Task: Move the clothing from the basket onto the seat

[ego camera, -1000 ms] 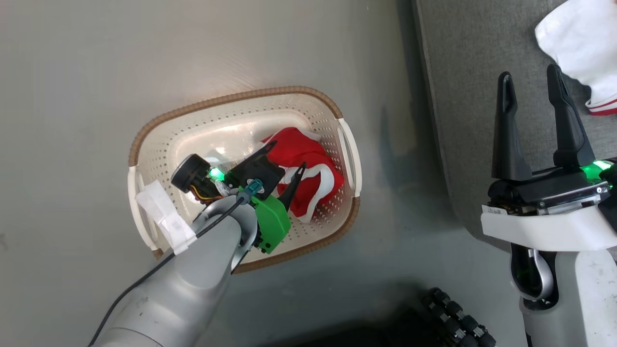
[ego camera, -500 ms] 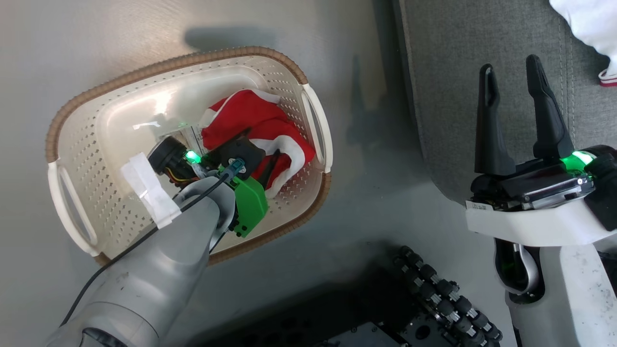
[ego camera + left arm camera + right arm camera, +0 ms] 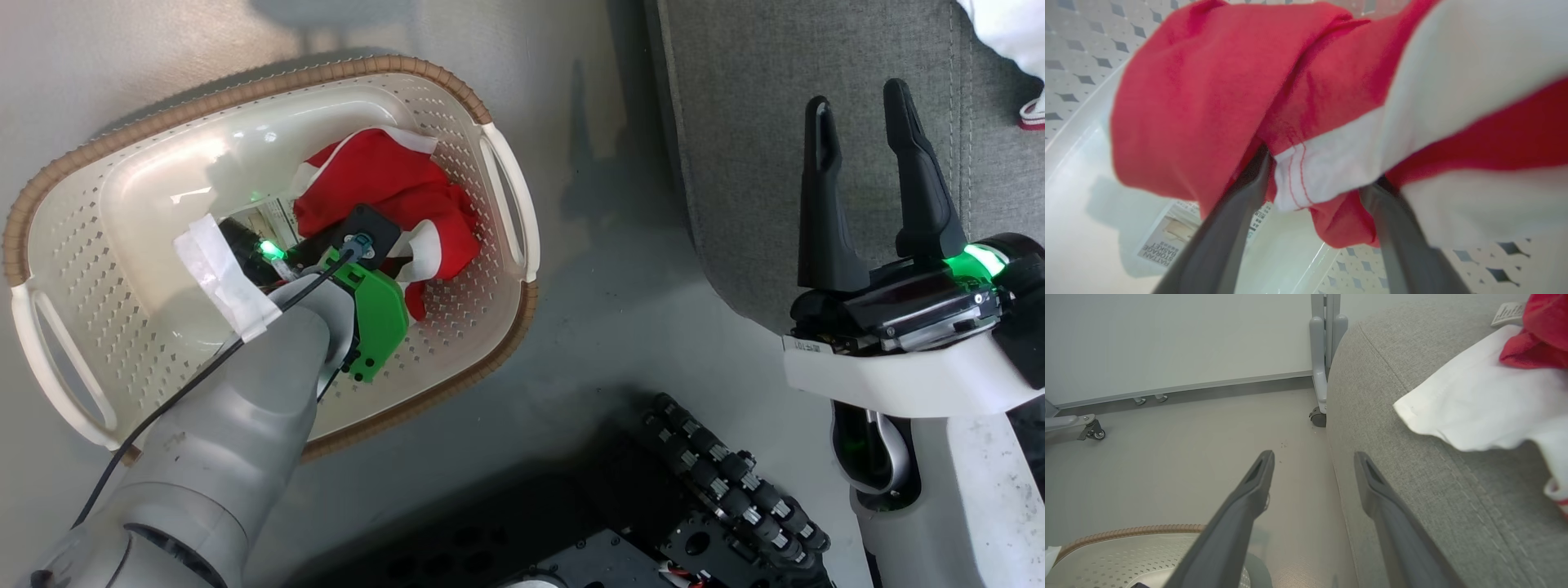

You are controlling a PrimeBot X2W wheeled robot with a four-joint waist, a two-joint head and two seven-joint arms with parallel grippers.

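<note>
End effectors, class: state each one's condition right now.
Left end effector: open, straddling the clothing in the basket.
Right end effector: open, empty, by the seat edge.

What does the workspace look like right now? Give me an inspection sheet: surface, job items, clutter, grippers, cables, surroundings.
surface: grey floor; the basket stands on it beside the seat.
job's things: red and white clothing bunched in the basket; a white and red garment lies on the seat.
clutter: nothing seen.
grippers: left gripper open, down in the basket, its fingers either side of a fold of clothing; right gripper open, empty, by the seat's edge.
cables: black cable along the left forearm, under white tape.
surroundings: stand on castors by the wall; robot's dark base.
</note>
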